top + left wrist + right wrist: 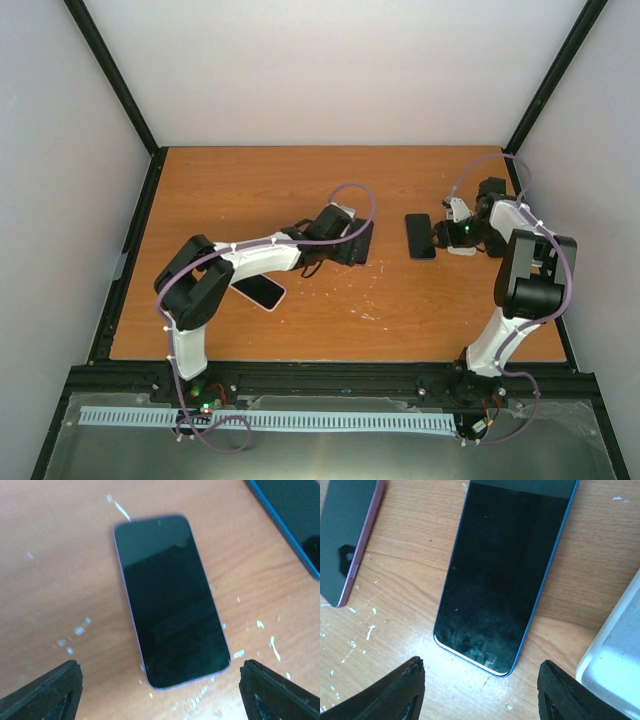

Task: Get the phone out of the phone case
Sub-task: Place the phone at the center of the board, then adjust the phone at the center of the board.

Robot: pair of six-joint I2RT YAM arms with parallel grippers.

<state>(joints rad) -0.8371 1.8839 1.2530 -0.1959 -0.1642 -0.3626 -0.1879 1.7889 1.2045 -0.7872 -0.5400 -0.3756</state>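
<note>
A dark phone with a blue rim point(505, 570) lies screen up on the wooden table; it also shows in the top view point(420, 236) and at the upper right of the left wrist view point(295, 520). My right gripper point(480, 680) is partly open just short of its near end, with nothing in it point(445, 232). A second dark phone with a purple rim point(170, 600) lies flat beside it, partly under my left gripper in the top view point(364, 240), and shows at the upper left of the right wrist view point(345, 540). My left gripper point(165, 695) is open just short of its near end point(352, 238).
A third phone with a pale pink rim point(262, 292) lies under my left forearm. A white object point(615, 655) sits on the table right of the blue phone point(462, 250). The table point(250, 190) has black frame rails at both sides and white walls around it.
</note>
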